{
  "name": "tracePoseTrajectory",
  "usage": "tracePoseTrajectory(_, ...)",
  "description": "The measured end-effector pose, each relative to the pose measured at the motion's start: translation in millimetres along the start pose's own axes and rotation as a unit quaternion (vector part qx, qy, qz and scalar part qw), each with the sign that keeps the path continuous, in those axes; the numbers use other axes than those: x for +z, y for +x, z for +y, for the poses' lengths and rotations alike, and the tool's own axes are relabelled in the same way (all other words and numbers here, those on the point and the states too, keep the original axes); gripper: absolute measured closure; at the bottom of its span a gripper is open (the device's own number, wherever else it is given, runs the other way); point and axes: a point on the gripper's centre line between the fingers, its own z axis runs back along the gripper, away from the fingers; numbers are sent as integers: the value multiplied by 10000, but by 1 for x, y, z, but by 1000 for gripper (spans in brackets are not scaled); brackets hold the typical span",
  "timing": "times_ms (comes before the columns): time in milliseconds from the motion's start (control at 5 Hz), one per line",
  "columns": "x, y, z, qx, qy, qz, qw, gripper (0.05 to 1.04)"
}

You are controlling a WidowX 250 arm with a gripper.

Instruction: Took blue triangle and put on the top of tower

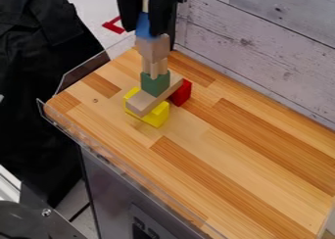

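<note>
Just left of centre, the pincer (144, 31) grips the blue triangle (143, 25) between its fingers, directly above the tower (155, 83).

Bright, even light on tabletop (196, 159) — faint soft shadow beside yellow block (157, 118) — glints along clear rim (105, 158).

Fixed cam, mounted above the wooden tabletop (255, 162), looking down at a slant. Facing the far end, floor (83, 8) beyond it, plank wall (275, 44) along the right side. Mid-close: tabletop takes roughly half the frame (near end gets cropped at the bottom), block tower (154, 49) upper left of centre.
</note>
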Motion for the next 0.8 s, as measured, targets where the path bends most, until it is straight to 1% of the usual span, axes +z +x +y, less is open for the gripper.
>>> tracePoseTrajectory(200, -1, 1, 2, 41, -5, 26, 10000, 545)
tracePoseTrajectory(400, -1, 7, 4, 107, 2, -3, 9999, 545)
tracePoseTrajectory(600, 5, 11, 5, 177, 60, -100, 9998, 545)
tracePoseTrajectory(800, 7, 12, 6, 245, 124, -142, 9995, 545)
